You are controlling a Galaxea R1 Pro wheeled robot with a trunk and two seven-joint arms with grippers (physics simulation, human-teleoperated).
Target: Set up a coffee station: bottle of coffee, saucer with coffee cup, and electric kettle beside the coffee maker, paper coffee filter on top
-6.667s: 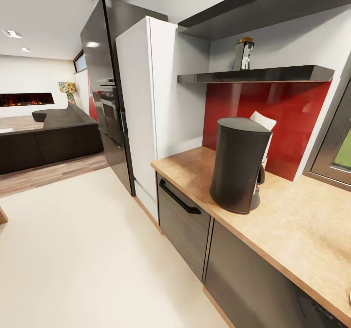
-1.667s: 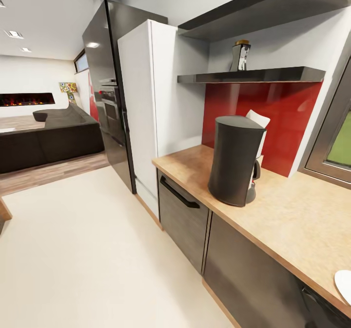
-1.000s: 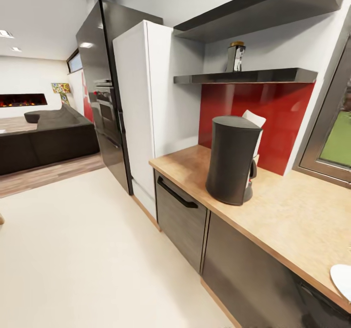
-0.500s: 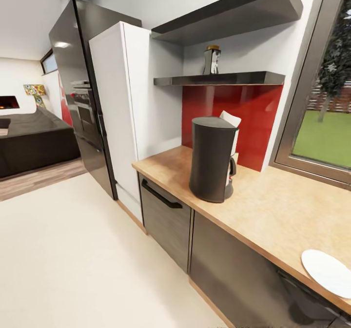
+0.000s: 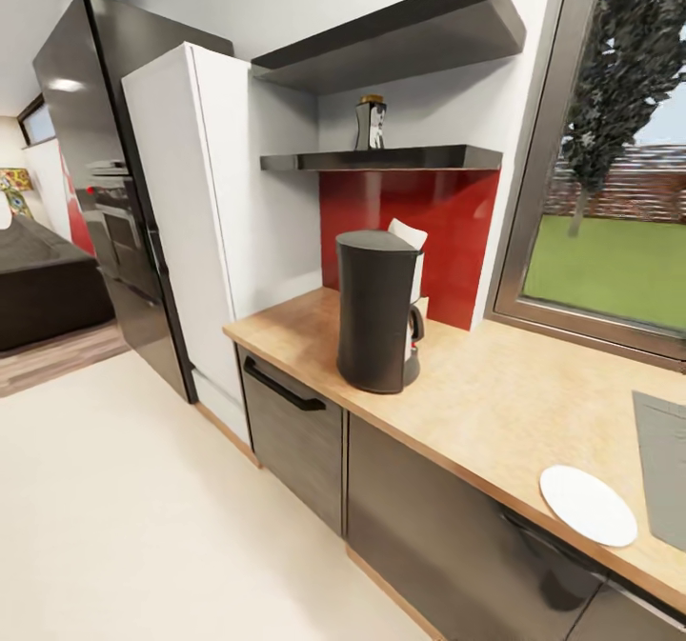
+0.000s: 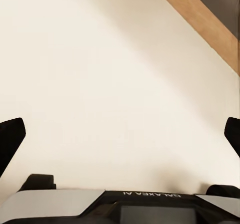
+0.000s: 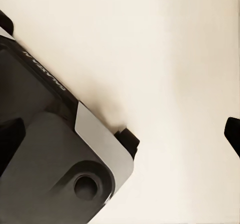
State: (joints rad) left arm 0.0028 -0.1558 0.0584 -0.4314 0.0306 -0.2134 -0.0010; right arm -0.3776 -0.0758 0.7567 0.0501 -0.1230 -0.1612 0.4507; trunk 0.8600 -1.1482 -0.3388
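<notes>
While the robot stands off from the tabletop [image 5: 495, 403], the coffee maker [image 5: 376, 312] sits upright on it with a white paper coffee filter [image 5: 410, 236] just behind its top; the bottle of coffee [image 5: 370, 125] stands on the kitchen shelf [image 5: 381, 157] above; the saucer [image 5: 588, 505] lies flat near the tabletop's front edge, well apart from the maker. The bottle looks rigid and possibly slick, best taken around its body; the saucer is thin and probably breakable, best pinched at its rim. The head view gives these things; the wrist views give pale floor [image 6: 110, 84]; the left gripper [image 6: 120, 139] has its jaws spread wide and empty; the right gripper's [image 7: 117, 74] jaws likewise.
</notes>
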